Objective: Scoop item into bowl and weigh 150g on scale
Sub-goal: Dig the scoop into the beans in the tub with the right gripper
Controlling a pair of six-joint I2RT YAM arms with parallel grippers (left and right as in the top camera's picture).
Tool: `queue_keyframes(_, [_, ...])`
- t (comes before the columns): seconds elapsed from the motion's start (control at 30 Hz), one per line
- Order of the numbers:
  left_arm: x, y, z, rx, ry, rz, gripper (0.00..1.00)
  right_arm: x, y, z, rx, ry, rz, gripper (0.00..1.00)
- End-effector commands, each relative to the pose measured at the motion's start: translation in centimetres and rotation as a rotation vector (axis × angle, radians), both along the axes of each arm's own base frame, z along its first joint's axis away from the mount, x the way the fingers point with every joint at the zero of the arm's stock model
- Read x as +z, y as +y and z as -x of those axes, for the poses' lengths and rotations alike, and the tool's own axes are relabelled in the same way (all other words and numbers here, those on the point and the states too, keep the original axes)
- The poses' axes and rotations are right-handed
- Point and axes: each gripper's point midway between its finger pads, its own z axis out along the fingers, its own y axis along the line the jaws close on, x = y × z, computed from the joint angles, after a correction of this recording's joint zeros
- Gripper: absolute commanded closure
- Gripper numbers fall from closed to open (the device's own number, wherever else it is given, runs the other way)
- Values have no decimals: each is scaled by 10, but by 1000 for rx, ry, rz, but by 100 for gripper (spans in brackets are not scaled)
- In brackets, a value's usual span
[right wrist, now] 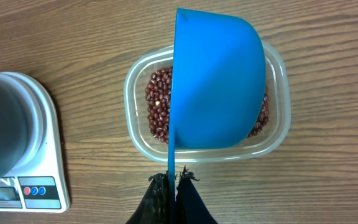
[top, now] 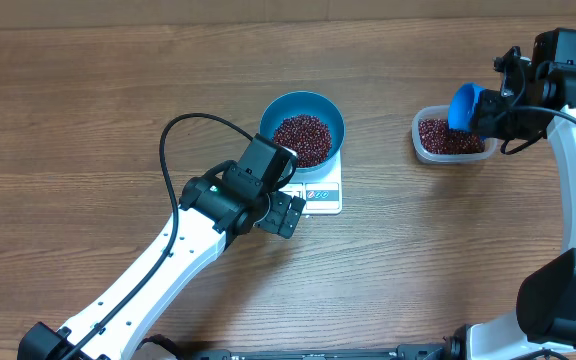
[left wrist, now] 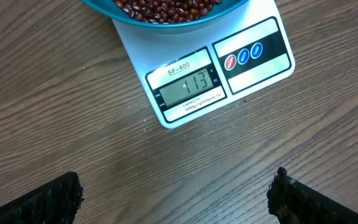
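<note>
The blue bowl (top: 303, 102) stands on the white scale (top: 320, 190) and holds a heap of red-brown beans (top: 302, 138). In the left wrist view the scale's display (left wrist: 188, 85) reads 113. My left gripper (top: 286, 212) hovers open just in front of the scale, nothing between its fingertips (left wrist: 61, 193). My right gripper (right wrist: 173, 177) is shut on the thin handle of a blue scoop (right wrist: 219, 81). The scoop is tipped on its side over a clear tub (right wrist: 142, 134) of more beans (right wrist: 158, 102).
The clear tub (top: 420, 140) sits at the right of the wooden table, about a hand's width from the scale. The left arm stretches from the bottom left; its black cable (top: 173, 135) loops above the wood left of the bowl.
</note>
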Motion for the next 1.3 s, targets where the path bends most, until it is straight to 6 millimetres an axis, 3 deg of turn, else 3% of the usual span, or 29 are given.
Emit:
queue_keyframes(0.0, [4,1,0,-13,-11,5,0,16,-3,-7,14,-53,31,96])
queue_keyframes(0.17, [4,1,0,-13,-11,5,0,17,3,-9,99,-67,76,96])
queue_keyframes(0.43, [4,1,0,-13,-11,4,1,33,-3,-18,206,-64,476,97])
queue_keyframes(0.57, [4,1,0,-13,-11,5,0,37,-2,-13,302,-7,677,96])
queue_keyframes(0.7, [4,1,0,-13,-11,5,1,22,5,-7,401,78,736,97])
queue_keyframes(0.93, [4,1,0,-13,-11,5,0,-13,-4,1,494,254,792,97])
queue_keyframes(1.13, [4,1,0,-13,-11,5,0,-27,-2,-2,553,290,807,97])
queue_keyframes(1.27, [4,1,0,-13,-11,5,0,-30,-15,-7,545,332,894,97])
